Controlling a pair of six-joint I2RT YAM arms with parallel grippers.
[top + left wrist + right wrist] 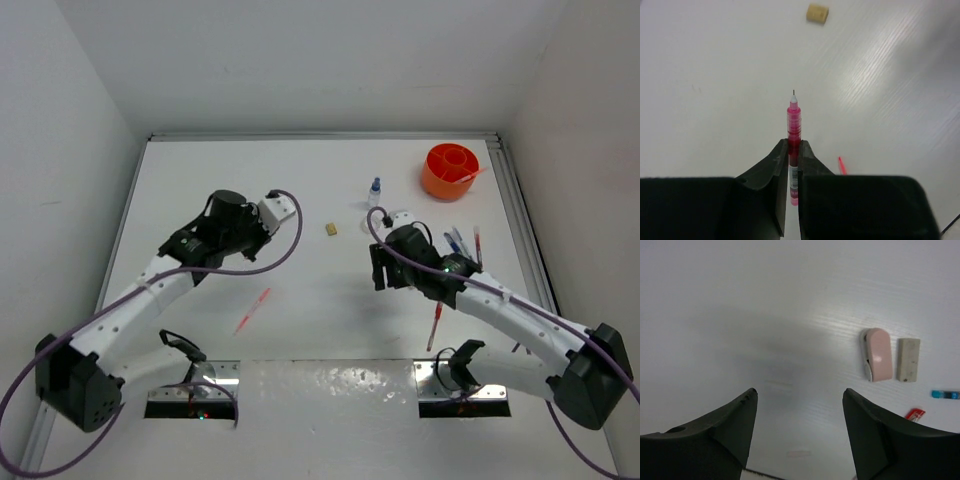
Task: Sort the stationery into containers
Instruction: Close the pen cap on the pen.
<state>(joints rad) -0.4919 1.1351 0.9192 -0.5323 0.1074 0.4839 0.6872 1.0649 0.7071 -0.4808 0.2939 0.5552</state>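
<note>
Right now my left gripper (794, 150) is clamped on the pink pen (794, 120), pinching it near its middle so that about half its length juts forward, tip out, above the table (715, 75). The orange tub (437, 181) sits well apart at the far right, beyond my right gripper (797, 405), which hangs spread and empty near the white eraser (908, 359). I judge the risks to be these: with so narrow a pinch the pen could pivot or slide out during the carry, its long nose could strike the tub's rim or divider, and my arms could foul each other on the crossing.
</note>
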